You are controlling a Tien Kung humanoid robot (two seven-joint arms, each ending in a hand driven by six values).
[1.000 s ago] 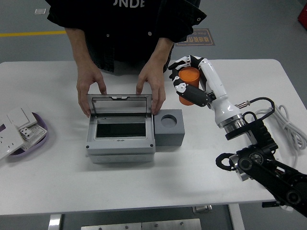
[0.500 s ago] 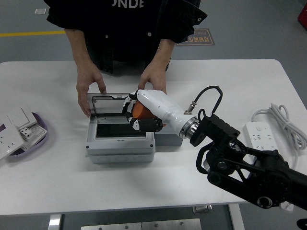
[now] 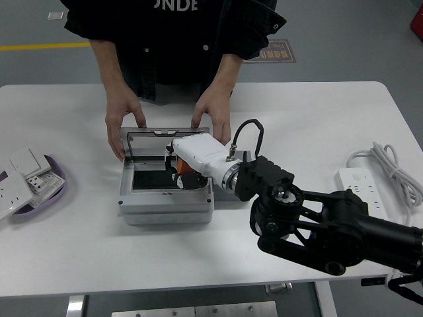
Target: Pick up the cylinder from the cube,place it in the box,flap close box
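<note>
One robot hand [image 3: 180, 173], the right, grips the orange cylinder [image 3: 187, 178] low inside the open box [image 3: 165, 205]. Early release risks tipping; the lid [image 3: 149, 142] at 12 o'clock, person-held, could strike the wrist.

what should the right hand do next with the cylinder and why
Probably open the fingers and let go. The right hand holds the orange cylinder low inside the open box, over its dark floor, so it looks placed. The person's hands hold the lid up, so closing has to wait until the hand is out.
</note>
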